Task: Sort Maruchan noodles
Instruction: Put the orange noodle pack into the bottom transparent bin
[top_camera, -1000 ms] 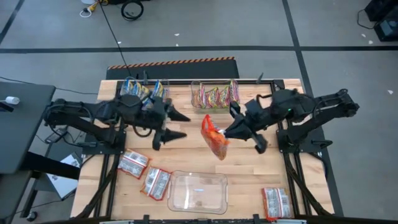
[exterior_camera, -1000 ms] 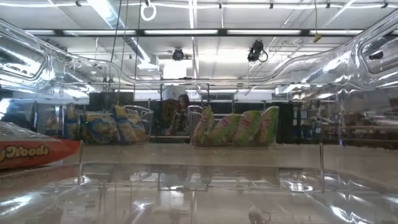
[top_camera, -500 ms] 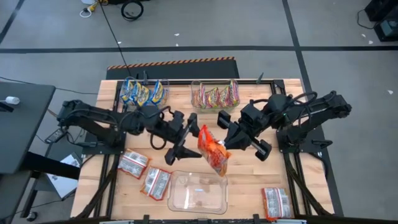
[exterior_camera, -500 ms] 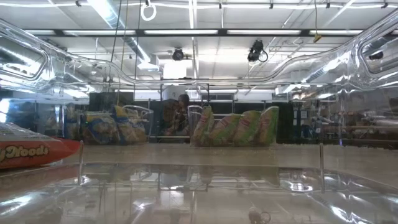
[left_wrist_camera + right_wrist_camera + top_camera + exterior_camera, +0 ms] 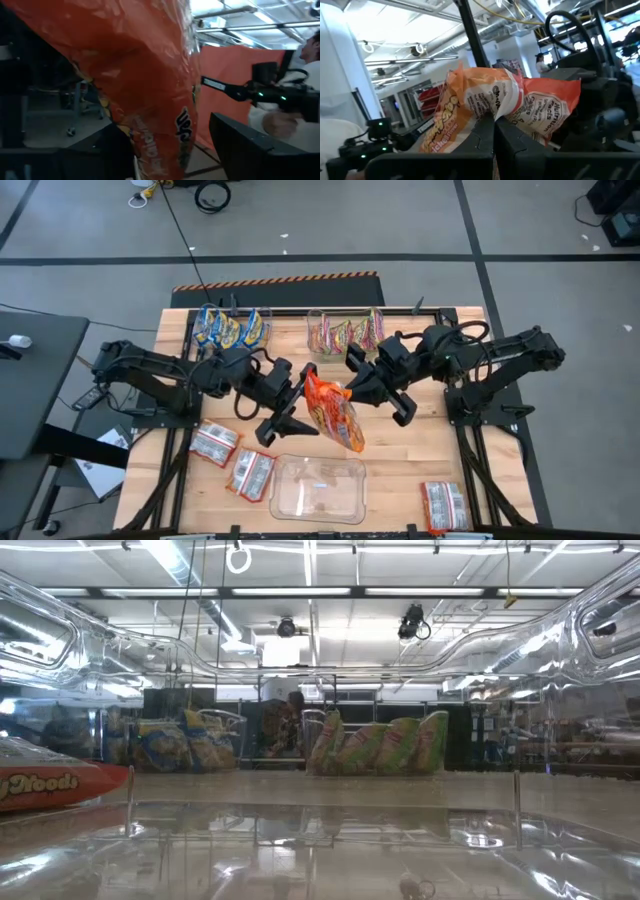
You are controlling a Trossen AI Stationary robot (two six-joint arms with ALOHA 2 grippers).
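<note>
Right now we have the orange crinkled plastic noodle packet (image 5: pixel 333 413) hanging in the air above the middle of the wooden desk (image 5: pixel 395 455), pinched at its upper edge by our right gripper (image 5: pixel 350 390), whose fingers (image 5: pixel 485 137) are pressed tight together on the wrapper. The packet's long axis runs from that pinched end down and toward the near edge of the desk, ending just above the far rim of the empty clear plastic bin (image 5: pixel 318 488).

Our left gripper (image 5: pixel 290 402) sits just beside the packet on its left side, fingers (image 5: pixel 250 145) spread wide. Through the left wrist view the orange wrapper fills the space between those fingers, so the packet lies straight ahead of them, and the left arm is as close to it as the right. We judge this to be a handover: the left fingers need to close on the packet's side before the right ones let go.

Other packets are spread around. Blue-yellow packets (image 5: pixel 228 327) stand in a far left bin, green-pink packets (image 5: pixel 346 333) in a far middle bin, and red-silver packets (image 5: pixel 232 458) lie flat on the near left, with another red-silver packet (image 5: pixel 443 505) at the near right.
</note>
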